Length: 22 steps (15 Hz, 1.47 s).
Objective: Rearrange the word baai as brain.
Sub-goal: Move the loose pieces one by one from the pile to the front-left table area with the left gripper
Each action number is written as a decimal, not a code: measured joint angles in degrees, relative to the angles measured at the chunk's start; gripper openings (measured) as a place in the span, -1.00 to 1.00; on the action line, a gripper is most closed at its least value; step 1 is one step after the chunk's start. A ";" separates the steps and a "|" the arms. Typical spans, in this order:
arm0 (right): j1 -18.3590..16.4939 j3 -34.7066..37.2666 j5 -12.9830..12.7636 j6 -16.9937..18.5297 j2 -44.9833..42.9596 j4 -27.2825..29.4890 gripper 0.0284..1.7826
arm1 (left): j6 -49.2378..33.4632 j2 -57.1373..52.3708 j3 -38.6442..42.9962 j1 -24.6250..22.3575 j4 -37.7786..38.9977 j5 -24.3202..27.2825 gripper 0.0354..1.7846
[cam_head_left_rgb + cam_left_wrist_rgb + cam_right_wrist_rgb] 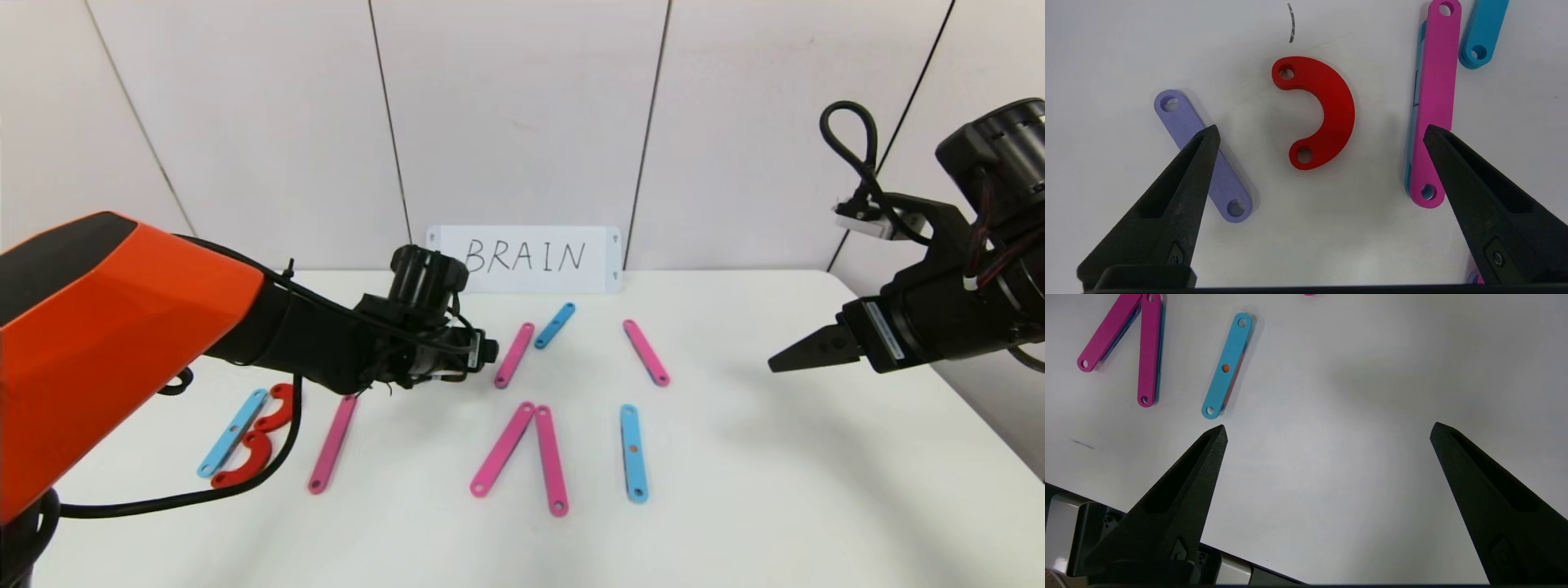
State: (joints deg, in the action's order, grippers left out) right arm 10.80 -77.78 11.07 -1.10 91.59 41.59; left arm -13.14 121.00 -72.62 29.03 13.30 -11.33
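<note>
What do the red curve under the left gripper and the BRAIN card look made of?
Red curve: probably rigid plastic, matte, uniformly coloured with clean-cut edges and end holes. BRAIN card: white sheet with small corner holes, possibly plastic or stiff card; hard to tell.

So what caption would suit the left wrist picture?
Open left gripper hovering above a red C-shaped flat plastic curve, between a purple straight strip and a pink one.

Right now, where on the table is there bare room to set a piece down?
Bare: right of the blue strip and slanted pink strip, under the open right gripper; also the front edge. Crowded: centre and the left, around the open left gripper.
</note>
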 joint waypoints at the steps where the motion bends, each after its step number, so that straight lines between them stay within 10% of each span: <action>1: 0.02 0.00 0.00 0.00 0.00 0.00 0.95 | -0.02 0.46 -0.30 -0.04 0.04 -0.16 0.95; 22: 0.09 0.10 0.01 -0.05 0.17 0.00 0.95 | -0.02 6.61 -4.78 -0.28 0.00 -0.60 0.95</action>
State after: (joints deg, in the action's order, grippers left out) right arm 10.89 -77.68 11.08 -1.15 91.76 41.59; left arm -13.17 127.61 -77.40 28.75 13.30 -11.92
